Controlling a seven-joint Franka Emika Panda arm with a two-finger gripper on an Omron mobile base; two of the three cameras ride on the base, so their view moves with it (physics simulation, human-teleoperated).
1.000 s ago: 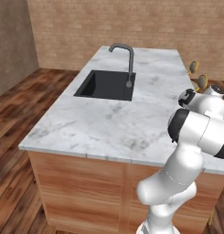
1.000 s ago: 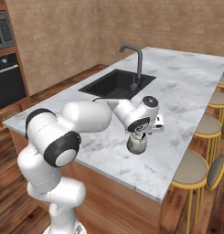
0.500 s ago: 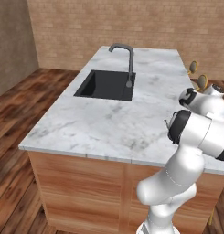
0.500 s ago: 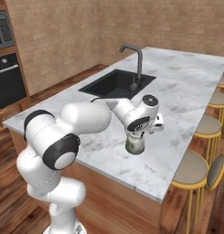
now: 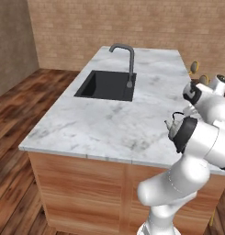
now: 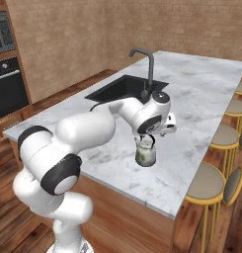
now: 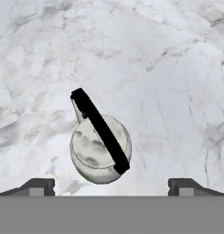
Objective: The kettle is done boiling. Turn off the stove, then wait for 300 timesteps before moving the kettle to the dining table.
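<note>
I see the kettle standing on the dining table directly below my gripper, jaws spread wide, handle running diagonally between them

White arm bent at elbow, forearm reached out forward, wrist turned so hand is pointed straight down. Gripper held wide open (fingertips seen far apart at bottom of hand view), nothing clamped between jaws. In right base view gripper is hung low beneath wrist housing, jaws partly hidden.
</note>
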